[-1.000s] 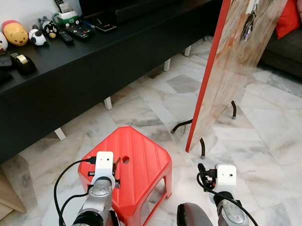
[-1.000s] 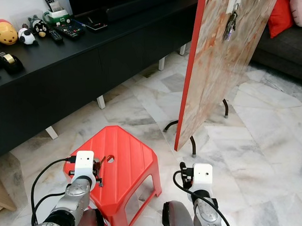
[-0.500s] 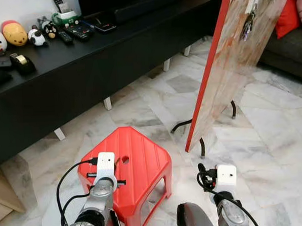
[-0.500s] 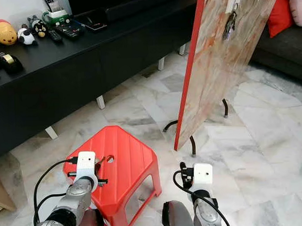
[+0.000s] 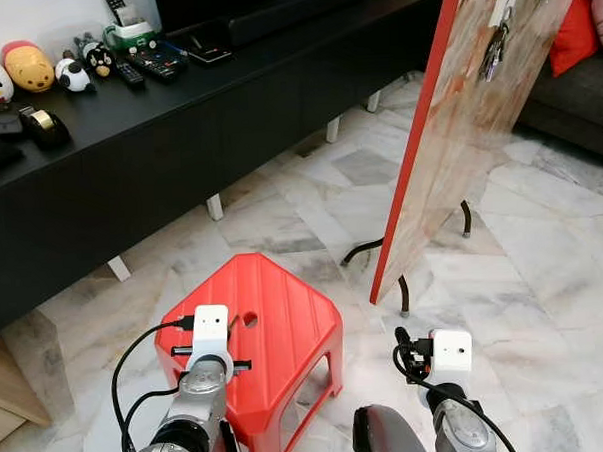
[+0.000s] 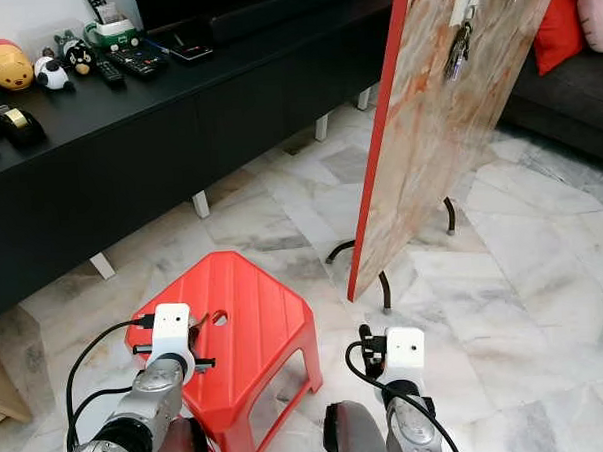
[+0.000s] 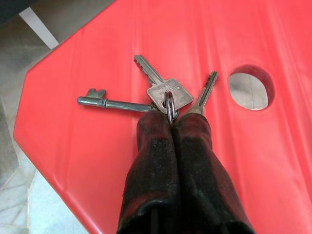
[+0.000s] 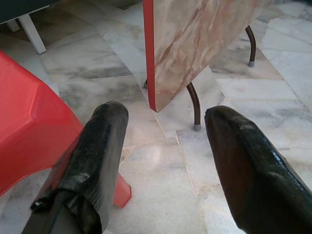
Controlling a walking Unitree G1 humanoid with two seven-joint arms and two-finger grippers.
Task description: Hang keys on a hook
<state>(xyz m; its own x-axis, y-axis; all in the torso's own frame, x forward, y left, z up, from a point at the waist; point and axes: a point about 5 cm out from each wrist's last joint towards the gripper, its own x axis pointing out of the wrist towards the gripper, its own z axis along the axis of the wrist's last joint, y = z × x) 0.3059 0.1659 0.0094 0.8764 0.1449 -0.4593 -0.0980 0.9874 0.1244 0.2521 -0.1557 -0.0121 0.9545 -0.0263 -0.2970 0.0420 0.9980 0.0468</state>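
- left gripper (image 7: pixel 171 119) over the red stool (image 5: pixel 275 317), fingers pressed together, pinching the ring of the keys (image 7: pixel 161 95)
- keys fan out flat on the stool top: one long round-shaft key, one flat key with a square head, one slim key pointing toward the round hole (image 7: pixel 251 87) in the seat
- right gripper (image 8: pixel 165 146) high over the marble floor (image 5: pixel 544 275), just right of the stool, fingers spread wide, nothing between them
- ahead of the right gripper: tilted marble-pattern board (image 5: pixel 467 129) with a red edge, standing on dark metal legs (image 8: pixel 194 105)
- high on the board another key bunch (image 5: pixel 494 49) already hangs, hook itself too small to make out
- left and further back: long black TV bench (image 5: pixel 177 131) on white feet
- bench top holds remotes (image 5: pixel 144 65), small toy figures (image 5: pixel 29 66), a tape roll (image 5: pixel 45 122)
- far right: dark sofa with a red cushion (image 5: pixel 576 32)
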